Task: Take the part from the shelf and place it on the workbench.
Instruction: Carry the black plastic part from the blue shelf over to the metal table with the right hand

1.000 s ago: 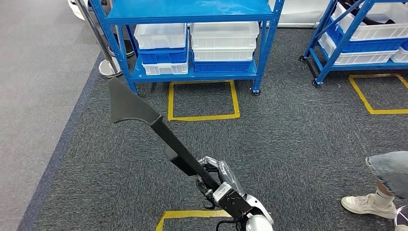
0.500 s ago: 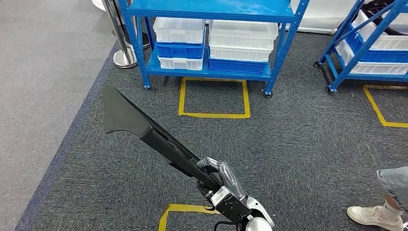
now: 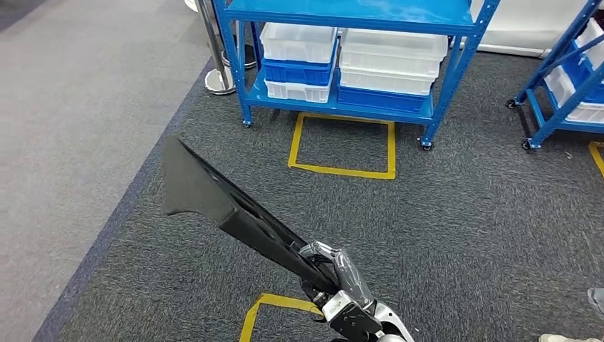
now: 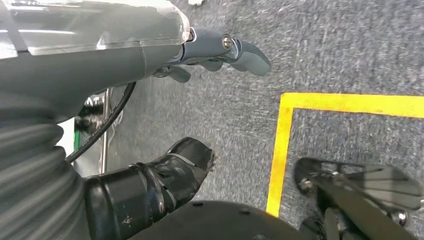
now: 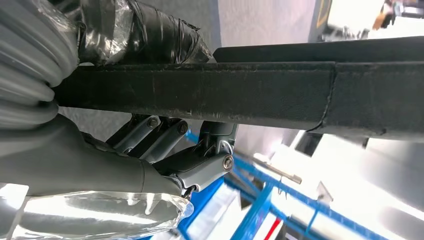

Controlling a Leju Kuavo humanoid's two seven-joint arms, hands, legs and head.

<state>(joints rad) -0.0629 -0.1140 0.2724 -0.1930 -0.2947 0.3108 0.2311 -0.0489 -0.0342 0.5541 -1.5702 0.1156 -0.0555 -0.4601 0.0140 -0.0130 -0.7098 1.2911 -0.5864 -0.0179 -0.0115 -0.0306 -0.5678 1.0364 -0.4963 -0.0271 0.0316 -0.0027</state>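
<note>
We are gripping the long black part in the right hand, its axis slanting up-left from that hand toward the light grey floor; the left hand is hanging empty, fingers apart.

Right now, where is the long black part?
In the head view, the long black flared-end part is held in the right robot hand, slanting up-left over the dark grey carpet, short of the blue shelf.

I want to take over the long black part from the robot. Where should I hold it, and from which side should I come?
Judging by its shape, grip the straight narrow shaft of the black part between the right hand and the flared end. Come from the robot's left side, where the floor beside it is open. The wide flat end looks harder to hold.
</note>
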